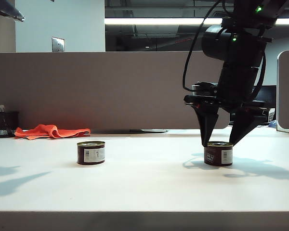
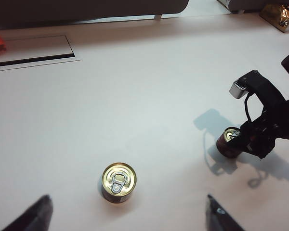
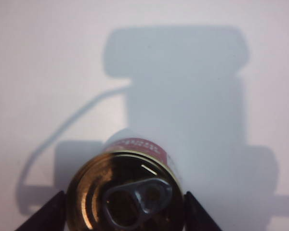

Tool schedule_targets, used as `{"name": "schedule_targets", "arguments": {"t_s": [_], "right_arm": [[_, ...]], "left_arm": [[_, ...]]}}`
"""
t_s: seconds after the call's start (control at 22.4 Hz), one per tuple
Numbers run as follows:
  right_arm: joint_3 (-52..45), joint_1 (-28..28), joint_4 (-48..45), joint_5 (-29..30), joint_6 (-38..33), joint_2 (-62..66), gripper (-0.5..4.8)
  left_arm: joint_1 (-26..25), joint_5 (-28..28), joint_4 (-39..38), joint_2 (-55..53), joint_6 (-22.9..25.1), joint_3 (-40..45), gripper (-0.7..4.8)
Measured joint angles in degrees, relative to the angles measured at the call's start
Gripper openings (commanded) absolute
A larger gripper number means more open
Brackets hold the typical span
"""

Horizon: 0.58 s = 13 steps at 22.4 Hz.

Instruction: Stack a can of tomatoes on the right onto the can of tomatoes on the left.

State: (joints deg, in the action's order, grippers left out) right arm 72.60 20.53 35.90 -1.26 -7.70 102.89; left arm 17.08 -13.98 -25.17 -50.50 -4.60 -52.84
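Right gripper (image 1: 217, 143) straddles the right can (image 1: 218, 153) on the table (image 1: 149, 187), jaws on both sides; I cannot tell contact. Left gripper (image 2: 127, 211) hangs wide open high up, off to the left of the left can (image 2: 118, 182).

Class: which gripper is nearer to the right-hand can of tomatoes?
Right. The right gripper straddles the right-hand can, one finger on each side. The left gripper hovers high up, off to the left of the other can.
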Motion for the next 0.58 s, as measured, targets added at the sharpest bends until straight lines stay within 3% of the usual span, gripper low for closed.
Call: {"name": "schedule_targets", "arguments": {"t_s": [0.18, 0.58], "right_arm": [[0.0, 0.0, 0.0, 0.0, 0.0, 0.0, 2.49], [2.9, 0.0, 2.3, 0.0, 0.0, 0.3, 2.45]], "left_arm": [[0.0, 0.0, 0.0, 0.0, 0.0, 0.0, 4.02], [0.0, 0.0, 0.0, 0.0, 0.0, 0.0, 4.02]]}}
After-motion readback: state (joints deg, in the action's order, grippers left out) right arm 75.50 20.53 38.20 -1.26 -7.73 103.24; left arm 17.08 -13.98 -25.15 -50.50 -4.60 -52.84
